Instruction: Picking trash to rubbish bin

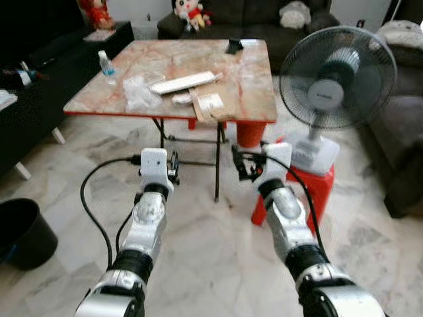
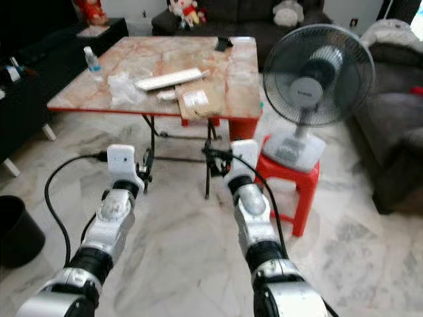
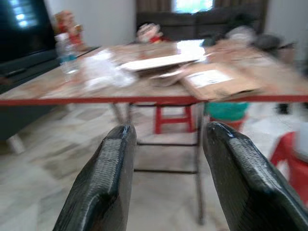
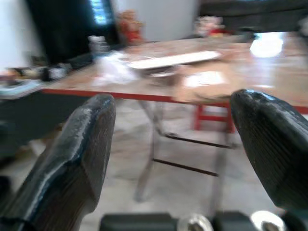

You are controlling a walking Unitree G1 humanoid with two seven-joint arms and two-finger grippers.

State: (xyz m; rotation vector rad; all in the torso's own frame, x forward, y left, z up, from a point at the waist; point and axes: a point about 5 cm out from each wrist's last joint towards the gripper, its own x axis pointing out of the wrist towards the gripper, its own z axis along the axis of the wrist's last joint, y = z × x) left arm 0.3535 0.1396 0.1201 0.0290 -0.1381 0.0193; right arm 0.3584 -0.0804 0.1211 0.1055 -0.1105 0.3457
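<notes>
On the marble-topped folding table (image 1: 165,113) ahead lie a crumpled clear plastic bag (image 1: 137,92), a long white packet (image 1: 185,82) and a flat brown cardboard mailer (image 1: 210,102) with a white label. A small water bottle (image 1: 107,66) stands near the table's left edge. A black rubbish bin (image 1: 23,231) sits on the floor at the lower left. Both arms are raised in front of me, short of the table. My left gripper (image 1: 174,165) and right gripper (image 1: 243,165) are open and hold nothing. The wrist views look between the spread fingers (image 3: 103,183) (image 4: 72,168) toward the table's edge.
A standing fan (image 1: 337,76) rests on a red stool (image 1: 317,188) just right of the table, close to my right arm. Sofas stand at the back (image 1: 251,16) and right (image 1: 403,132). A dark cabinet (image 1: 39,86) lines the left. The floor is marble tile.
</notes>
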